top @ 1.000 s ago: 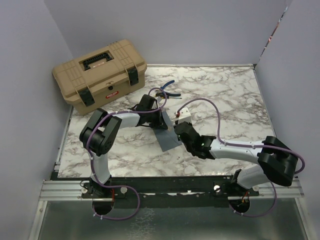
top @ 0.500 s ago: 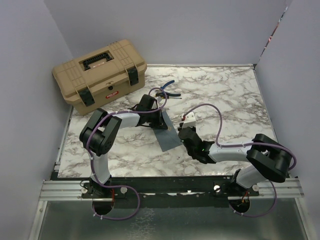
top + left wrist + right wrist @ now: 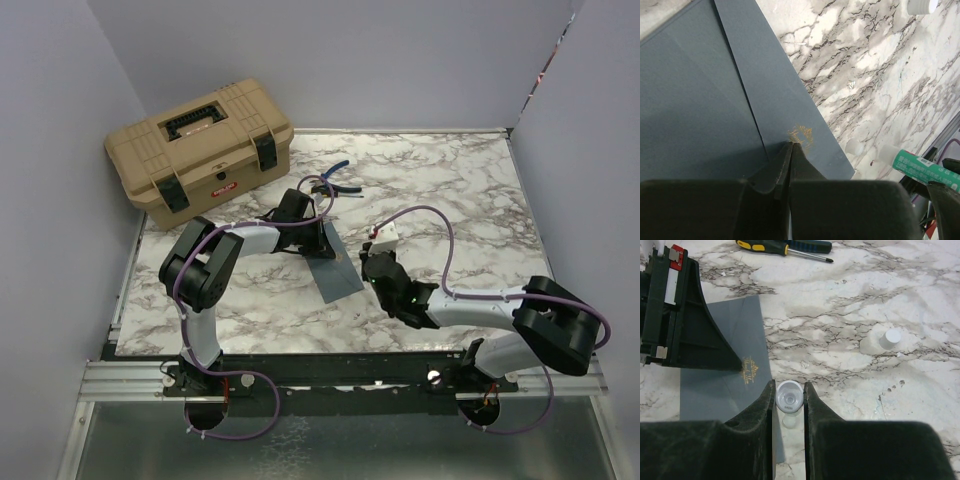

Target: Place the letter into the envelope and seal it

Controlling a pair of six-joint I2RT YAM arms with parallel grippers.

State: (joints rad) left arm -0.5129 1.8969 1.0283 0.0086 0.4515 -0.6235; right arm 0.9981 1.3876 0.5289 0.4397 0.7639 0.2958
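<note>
Your white-and-grey marble table [image 3: 470, 190] carries a tan plastic toolbox [image 3: 200, 150] at the far-left corner, which isn't part of this job. The slate blue-grey paper envelope [image 3: 340, 280] lies flat mid-table between the two arms. The cream-tan paper letter isn't visible in any view, so it's prob already inside the envelope, but you can't confirm that from here. In the right wrist view the flap looks folded down. Can't tell whether it's stuck or just lying there. Your left gripper [image 3: 791, 146] has its fingers pressed together with nothing between them, and the tips are planted on the envelope right at the small gold seal mark [image 3: 801, 134], so it reads as pinning the paper down. Your right gripper [image 3: 789, 386] is clamped on a green-labelled glue stick [image 3: 920, 168], tip pointing down at the table just beside the envelope's right edge. Can't tell if the tip touches the marble. A yellow-and-black-handled screwdriver [image 3: 785, 247] lies at the far side, unused. The glue's small white round cap [image 3: 890, 338] stands off by itself on the marble, well apart from the stick, so the glue is open and ready. Judgement: step 1 (insert) looks done and you're in the sealing step. No glue trace is visible on the paper. What's left, as far as shown: get glue onto the flap if it isn't on yet, press the flap shut, then let go w/ both arms.
</note>
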